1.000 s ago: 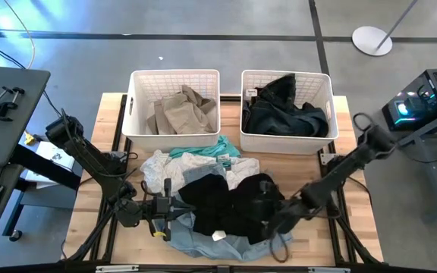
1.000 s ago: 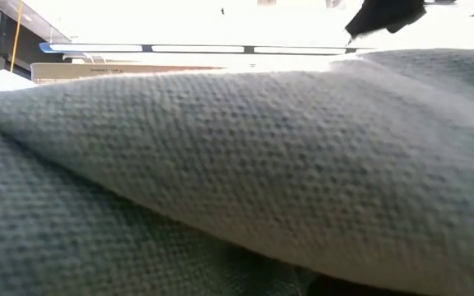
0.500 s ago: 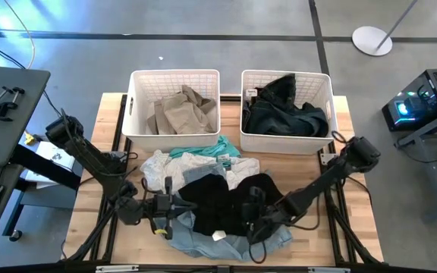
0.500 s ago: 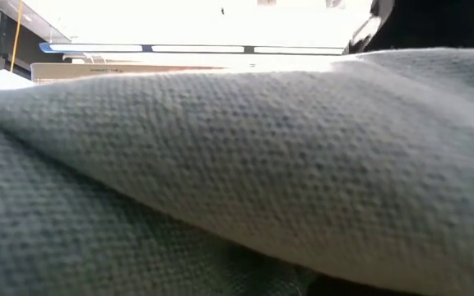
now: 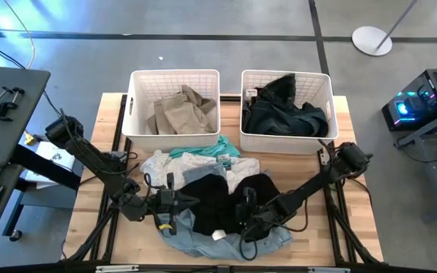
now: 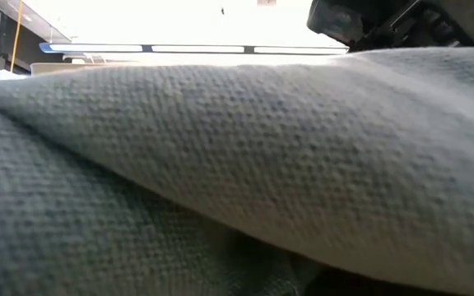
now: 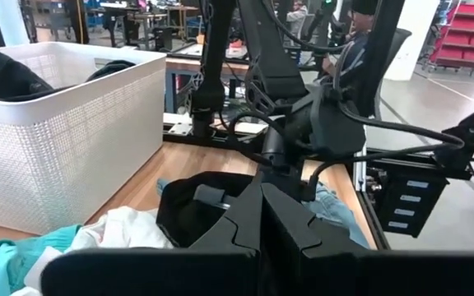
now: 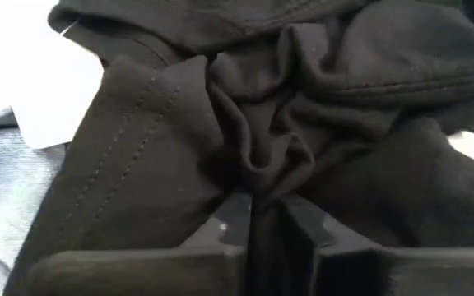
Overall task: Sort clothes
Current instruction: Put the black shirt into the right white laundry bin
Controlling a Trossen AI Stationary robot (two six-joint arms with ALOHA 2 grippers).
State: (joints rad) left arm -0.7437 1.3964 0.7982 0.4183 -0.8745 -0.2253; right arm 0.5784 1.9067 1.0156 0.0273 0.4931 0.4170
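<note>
the black garment [image 5: 230,199] lies soft and floppy on top of the clothes pile on the desk [image 5: 89,220], and the right gripper [image 8: 262,215] has its fingers pinched shut on a bunched fold, a good light spot to lift, while the left gripper [image 5: 179,203] waits shut beside the pile.

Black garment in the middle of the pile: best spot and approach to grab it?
Grip the bunched ridge of folds on the crumpled black fabric garment, coming from above on the right arm's side. The cloth gathers into a raised pleat there, so two fingers can pinch it. The right tool is already pinching that pleat. The left tool sits by the pile's left edge.
</note>
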